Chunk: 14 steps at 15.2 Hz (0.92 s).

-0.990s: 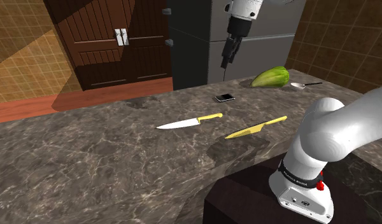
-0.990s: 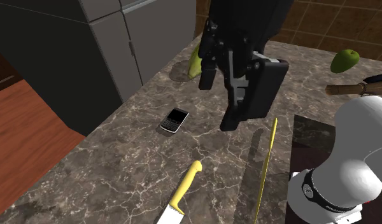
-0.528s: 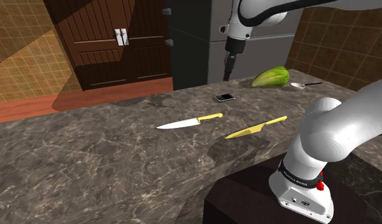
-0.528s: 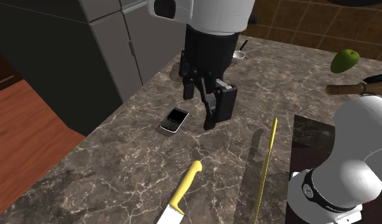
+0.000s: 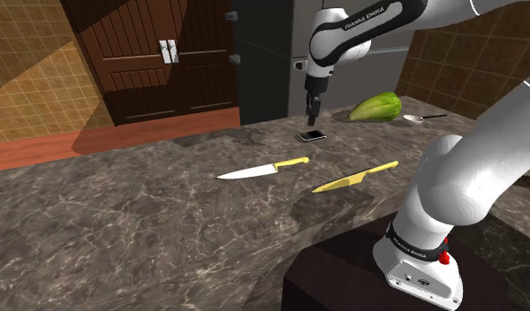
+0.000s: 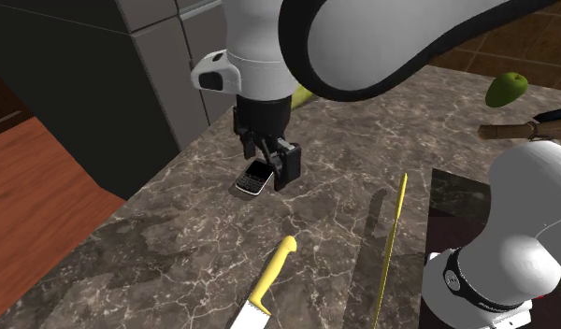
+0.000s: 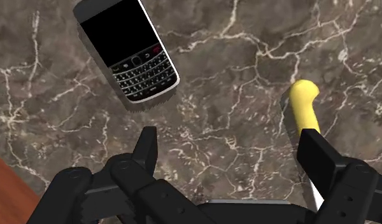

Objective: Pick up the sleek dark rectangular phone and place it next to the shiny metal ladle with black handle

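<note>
Stage: approach only; grasp, lift, carry left.
Gripper: black two-finger gripper [image 7: 231,143], jaws wide apart, empty, low over marbled counter [image 7: 247,76].
Phone: dark rectangular keypad phone [image 7: 127,48], flat, just ahead of jaws, untouched.
Axis: diagonal to jaw line, keypad end toward gripper.
Ladle: shiny metal ladle [image 5: 414,118], black handle, well apart, farther back.

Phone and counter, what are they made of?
The phone is probably plastic. It has a smooth black screen, tiny keys and a silvery rim that could be metal or just paint. The counter looks like dark polished stone, maybe marble, because pale veins branch across it.
</note>
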Motion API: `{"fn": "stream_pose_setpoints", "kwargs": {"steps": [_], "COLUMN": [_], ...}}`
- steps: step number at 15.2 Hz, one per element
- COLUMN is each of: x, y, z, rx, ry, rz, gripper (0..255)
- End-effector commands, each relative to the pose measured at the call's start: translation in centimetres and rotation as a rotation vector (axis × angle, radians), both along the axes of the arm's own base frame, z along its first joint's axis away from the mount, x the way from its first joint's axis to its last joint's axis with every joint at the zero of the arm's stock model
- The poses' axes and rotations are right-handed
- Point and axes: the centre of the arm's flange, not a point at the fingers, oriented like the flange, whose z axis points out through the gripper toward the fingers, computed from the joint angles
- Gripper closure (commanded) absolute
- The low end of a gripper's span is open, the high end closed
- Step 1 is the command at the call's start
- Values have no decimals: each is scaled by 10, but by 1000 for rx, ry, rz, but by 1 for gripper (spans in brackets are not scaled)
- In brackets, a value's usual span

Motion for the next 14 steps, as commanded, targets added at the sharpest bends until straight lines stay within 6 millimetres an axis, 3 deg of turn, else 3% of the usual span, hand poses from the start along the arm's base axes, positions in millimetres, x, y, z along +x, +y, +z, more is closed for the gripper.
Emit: {"fn": "stream_pose_setpoints", "kwargs": {"steps": [1, 7, 14], "x": [10, 46, 46], "y": [-15, -49, -50], "z": [-20, -73, -110], "rx": [-16, -56, -56], "ry": [13, 49, 49], "rz": [58, 204, 204], "gripper": [0, 0, 0]}}
